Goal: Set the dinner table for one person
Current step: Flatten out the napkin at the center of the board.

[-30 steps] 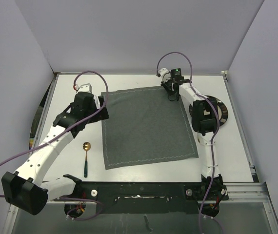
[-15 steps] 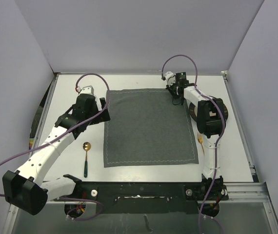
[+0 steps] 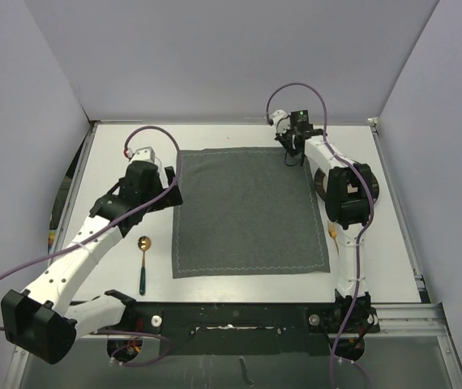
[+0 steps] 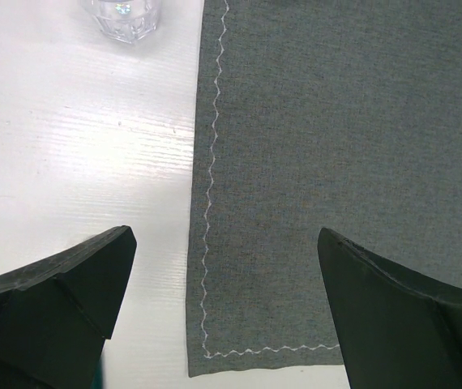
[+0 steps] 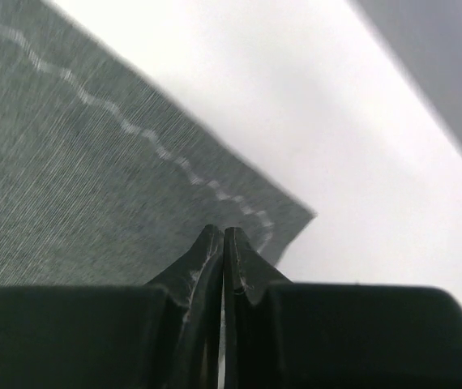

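One dark plate (image 3: 374, 193), mostly hidden behind the right arm (image 3: 347, 251)

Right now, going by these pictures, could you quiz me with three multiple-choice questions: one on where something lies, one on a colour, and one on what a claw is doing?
1. Where does the spoon lie relative to the placemat?
A. on top of it
B. on the bare table, to its left
C. tucked under it

2. What colour is the zigzag stitching along the placemat's edge?
A. white
B. red
C. gold

3. How does the left gripper stand?
A. shut on the cloth
B. holding the spoon
C. wide open, holding nothing

Answers:
1 B: the top view shows the spoon on the white surface beside the mat's left edge.
2 A: the left wrist view shows white thread on the grey cloth.
3 C: its two fingers stand far apart, with only mat and table showing between them.
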Robot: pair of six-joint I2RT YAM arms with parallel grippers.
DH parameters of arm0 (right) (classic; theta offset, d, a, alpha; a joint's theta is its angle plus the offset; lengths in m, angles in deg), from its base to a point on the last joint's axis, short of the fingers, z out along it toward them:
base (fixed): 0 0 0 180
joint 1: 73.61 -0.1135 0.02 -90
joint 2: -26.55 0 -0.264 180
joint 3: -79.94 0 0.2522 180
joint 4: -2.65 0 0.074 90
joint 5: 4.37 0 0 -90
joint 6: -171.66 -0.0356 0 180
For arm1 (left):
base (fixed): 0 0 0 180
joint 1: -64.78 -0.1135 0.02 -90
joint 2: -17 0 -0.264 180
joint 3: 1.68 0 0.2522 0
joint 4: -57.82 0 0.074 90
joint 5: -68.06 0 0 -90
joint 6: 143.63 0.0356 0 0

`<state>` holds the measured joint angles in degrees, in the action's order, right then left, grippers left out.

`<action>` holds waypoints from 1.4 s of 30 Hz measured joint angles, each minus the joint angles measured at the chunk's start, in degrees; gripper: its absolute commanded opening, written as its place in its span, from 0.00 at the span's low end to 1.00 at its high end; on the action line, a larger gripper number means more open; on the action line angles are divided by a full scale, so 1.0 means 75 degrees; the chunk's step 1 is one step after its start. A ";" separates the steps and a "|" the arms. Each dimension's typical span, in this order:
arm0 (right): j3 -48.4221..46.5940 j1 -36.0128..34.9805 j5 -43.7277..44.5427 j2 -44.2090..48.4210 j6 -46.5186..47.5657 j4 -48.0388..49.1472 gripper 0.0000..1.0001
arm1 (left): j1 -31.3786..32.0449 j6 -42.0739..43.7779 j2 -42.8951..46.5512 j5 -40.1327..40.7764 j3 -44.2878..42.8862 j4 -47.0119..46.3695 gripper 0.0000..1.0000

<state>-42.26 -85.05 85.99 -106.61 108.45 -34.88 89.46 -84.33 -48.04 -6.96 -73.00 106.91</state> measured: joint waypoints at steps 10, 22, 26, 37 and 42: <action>-0.0539 -0.0038 0.0271 0.0131 0.0405 -0.0131 0.00 | 0.0041 -0.0530 0.0711 0.0321 0.0393 0.0195 0.98; 0.1891 -0.0038 0.0414 0.2078 0.0350 -0.0420 0.00 | 0.0082 -0.1110 -0.0565 0.0391 0.1454 -0.0341 0.15; 0.2066 -0.0035 0.0405 0.2833 0.0341 -0.0434 0.00 | 0.0082 -0.0221 -0.2296 0.0117 -0.0242 -0.1434 0.00; 0.2850 -0.0029 0.0399 0.3628 0.0370 -0.0329 0.00 | -0.0498 0.0752 -0.5330 -0.0219 -0.3112 -0.2509 0.00; 0.3063 -0.0029 0.0367 0.3628 0.0364 -0.0356 0.00 | -0.1008 0.0452 -0.5866 -0.0449 -0.2847 -0.2346 0.00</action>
<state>-19.29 -85.27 88.74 -79.40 111.18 -37.54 81.90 -80.94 -92.04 -10.32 -94.35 89.32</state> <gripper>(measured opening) 0.022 0.007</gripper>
